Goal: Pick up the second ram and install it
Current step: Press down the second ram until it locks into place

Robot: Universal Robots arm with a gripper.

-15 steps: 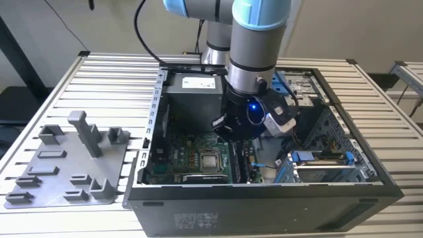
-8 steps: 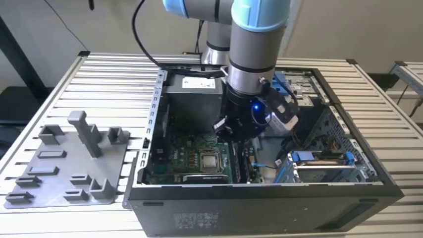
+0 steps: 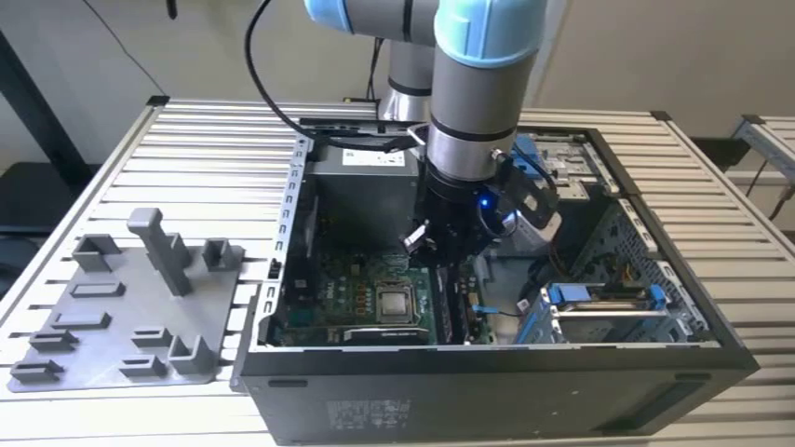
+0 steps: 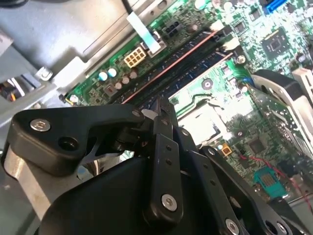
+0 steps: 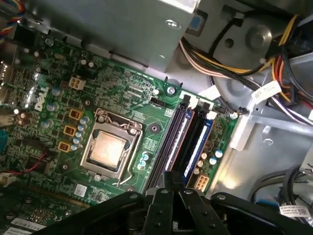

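The gripper point(image 3: 437, 244) was positioned inside the open computer case point(image 3: 695, 307), low over the motherboard point(image 3: 342, 307) beside the square silver chip point(image 3: 395, 304). In the first wrist view, the fingers point(image 5: 172, 182) were drawn together at the near end of the memory slots point(image 5: 172, 142), where a dark stick with a pale label, taken to be the second ram point(image 5: 179, 139), stood seated or nearly seated. Its long axis ran straight away from the gripper, along the slot line. Whether the fingers were clamped on the stick's edge or merely closed above it could not be told, the contact being hidden behind the linkage point(image 4: 164, 161). A second stick with a blue label point(image 5: 199, 144) lay just beside the first.
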